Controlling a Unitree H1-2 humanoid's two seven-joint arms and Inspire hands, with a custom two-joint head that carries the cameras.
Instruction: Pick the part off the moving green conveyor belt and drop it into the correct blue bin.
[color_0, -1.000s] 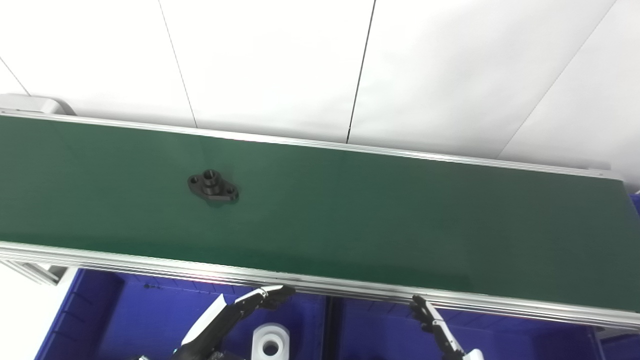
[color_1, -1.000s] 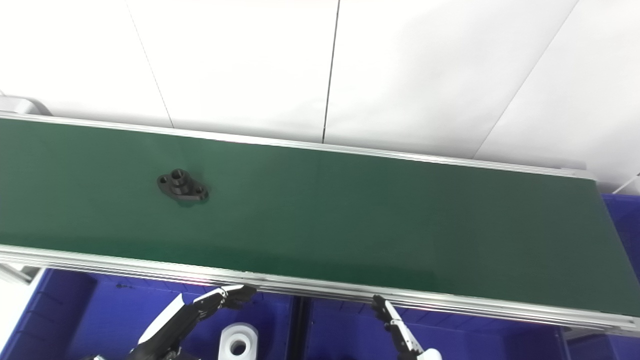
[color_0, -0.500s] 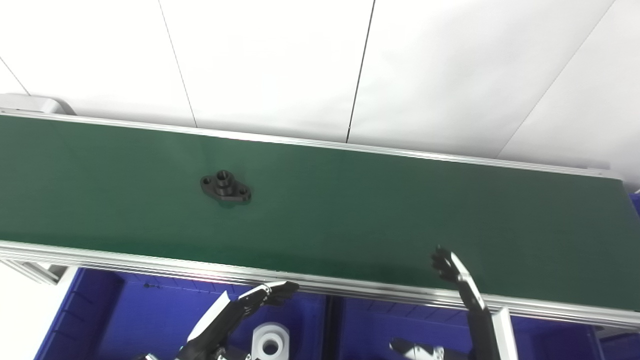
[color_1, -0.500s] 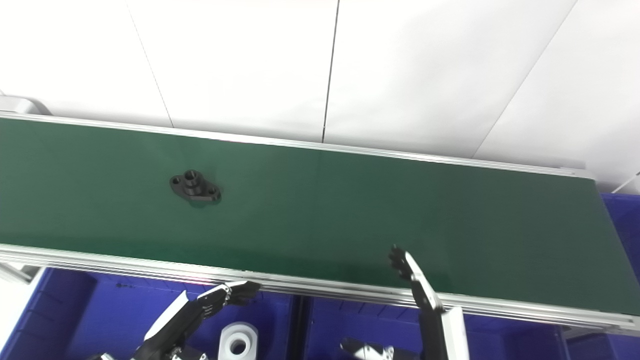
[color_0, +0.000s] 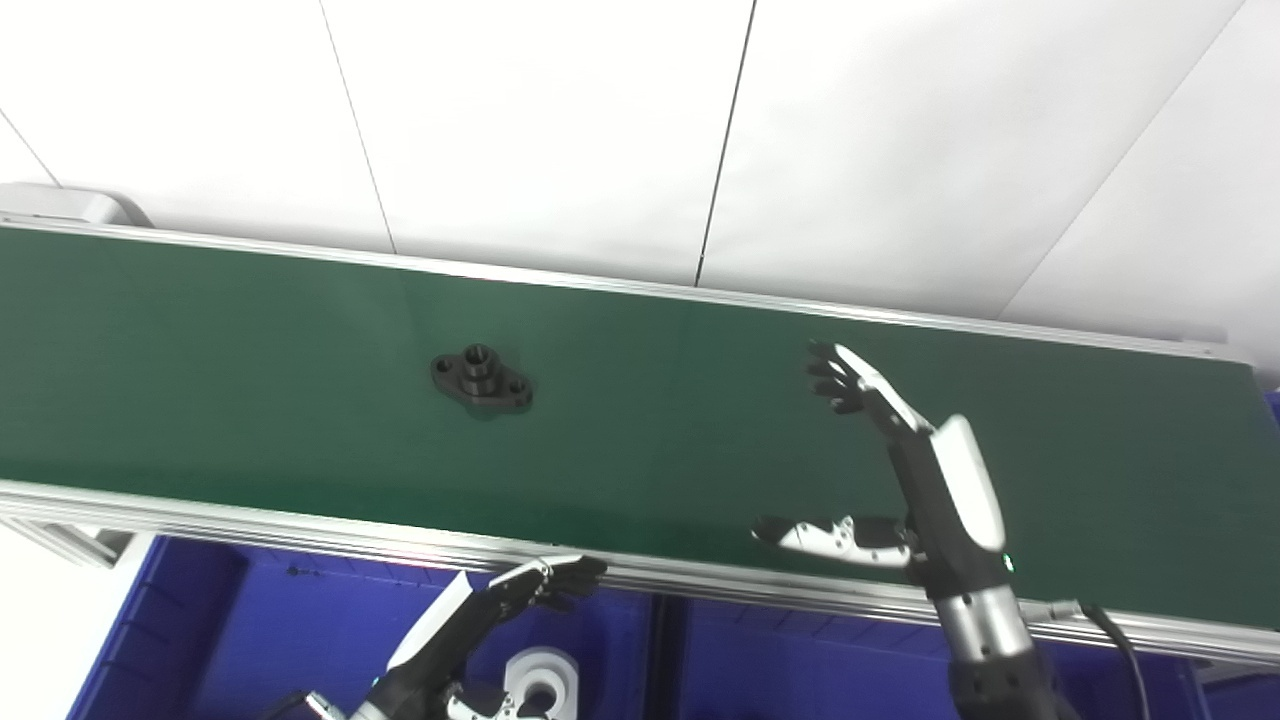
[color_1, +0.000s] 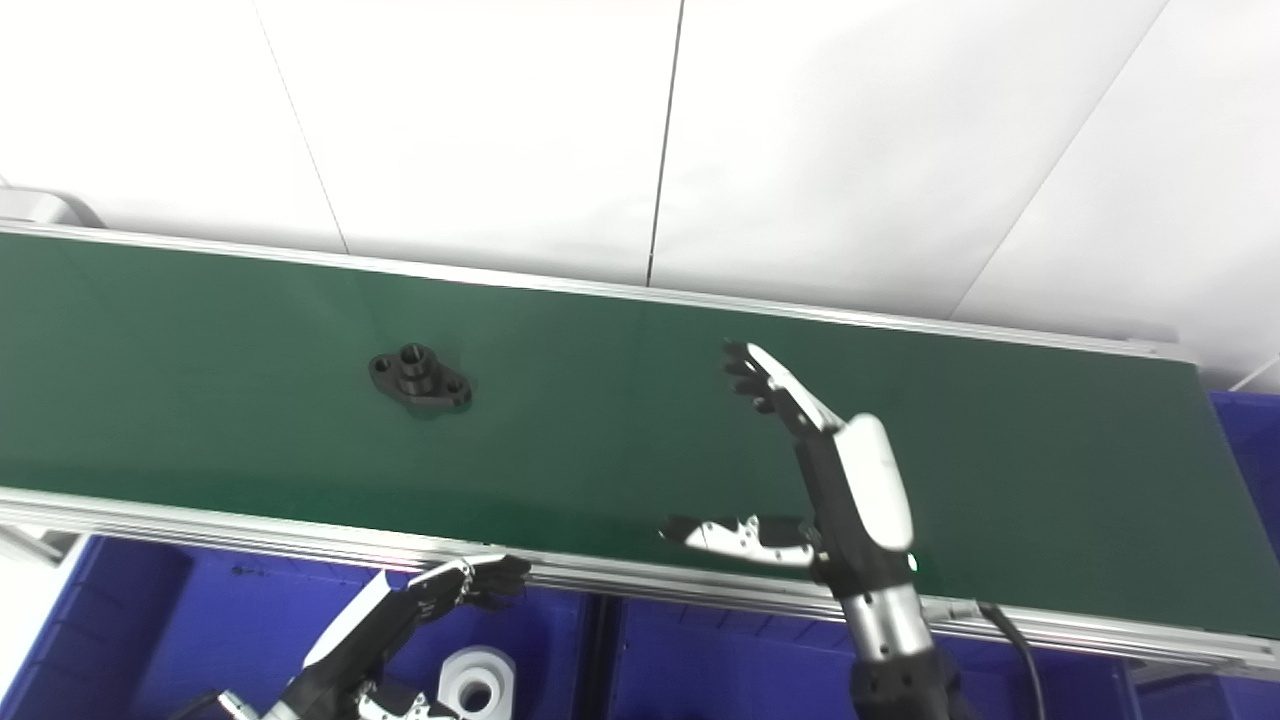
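Observation:
A black flanged part (color_0: 481, 377) with a raised hub lies on the green conveyor belt (color_0: 650, 400), left of centre; it also shows in the right eye view (color_1: 420, 378). My right hand (color_0: 900, 460) is open above the belt, well to the right of the part, fingers stretched and thumb held apart. My left hand (color_0: 480, 620) is open and empty below the belt's near rail, over the left blue bin (color_0: 260, 640).
A white cylindrical part (color_0: 540, 685) lies in the left blue bin. A second blue bin (color_0: 800, 660) sits to its right under the rail. The aluminium near rail (color_0: 300, 530) runs in front of the belt. A white wall stands behind.
The black part has travelled right along the belt. My right hand has risen from below the near rail to above the belt and spread open. My left hand has barely moved.

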